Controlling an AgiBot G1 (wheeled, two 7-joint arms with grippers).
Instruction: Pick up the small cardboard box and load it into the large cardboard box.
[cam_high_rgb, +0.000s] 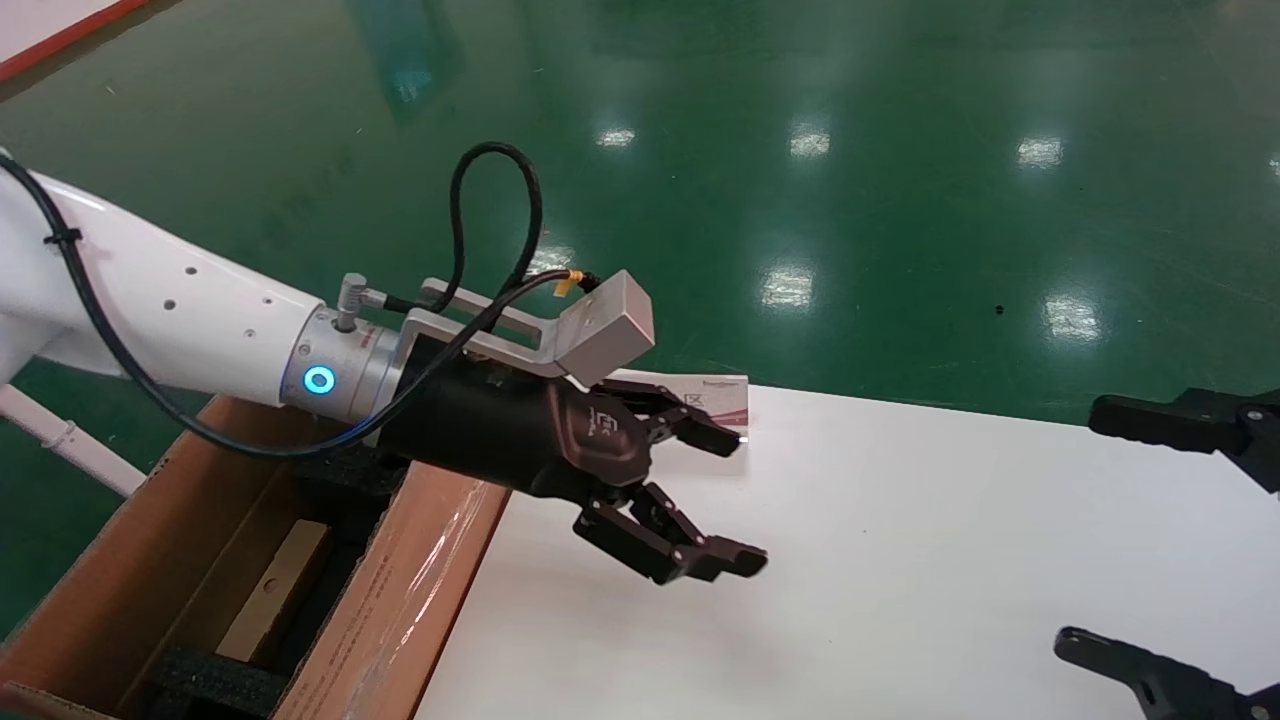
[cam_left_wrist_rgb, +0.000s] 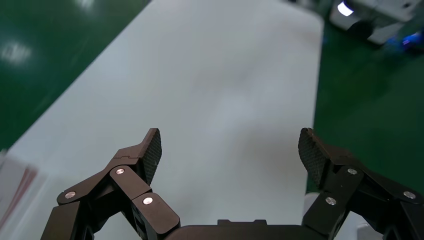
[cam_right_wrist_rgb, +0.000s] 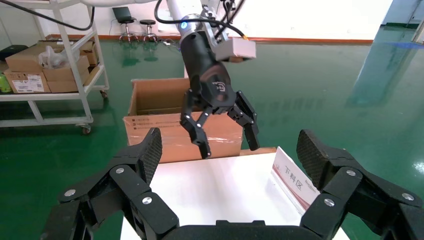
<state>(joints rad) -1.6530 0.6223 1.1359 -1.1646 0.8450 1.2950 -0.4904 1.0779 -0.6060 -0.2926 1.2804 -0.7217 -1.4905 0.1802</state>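
The large cardboard box (cam_high_rgb: 390, 600) stands open at the table's left end, with a glossy taped flap and black foam inside; it also shows in the right wrist view (cam_right_wrist_rgb: 165, 135). A plain tan oblong carton, apparently the small cardboard box (cam_high_rgb: 275, 590), lies inside between the foam blocks; no symbol shows. My left gripper (cam_high_rgb: 735, 500) is open and empty, held above the white table just right of the large box; its wrist view (cam_left_wrist_rgb: 230, 150) shows only bare table between the fingers. My right gripper (cam_high_rgb: 1120, 530) is open and empty at the table's right side (cam_right_wrist_rgb: 230, 150).
The white table (cam_high_rgb: 900, 560) stretches between the two arms. A white sign card with a red stripe (cam_high_rgb: 715, 395) stands at the table's far edge behind the left gripper. A shelf cart with cartons (cam_right_wrist_rgb: 45, 70) stands on the green floor beyond the large box.
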